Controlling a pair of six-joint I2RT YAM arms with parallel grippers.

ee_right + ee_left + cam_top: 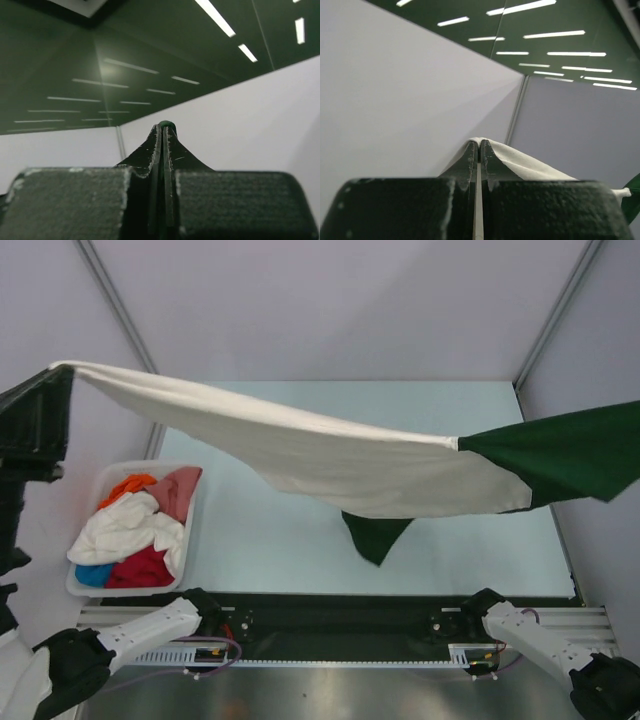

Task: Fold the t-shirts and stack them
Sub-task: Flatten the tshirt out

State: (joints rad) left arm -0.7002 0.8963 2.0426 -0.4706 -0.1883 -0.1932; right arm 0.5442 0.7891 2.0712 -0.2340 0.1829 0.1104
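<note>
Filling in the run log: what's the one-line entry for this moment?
left gripper: shut on cream-white t-shirt | right gripper: shut on its green sleeve | t-shirt: stretched in air above table | basket: other t-shirts inside

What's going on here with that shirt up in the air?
A cream-white t-shirt with dark green sleeves is held stretched in the air above the table. The left end effector pinches a cream edge, the right end effector a green part. More t-shirts lie crumpled in the white basket. No folded stack is in view.
</note>
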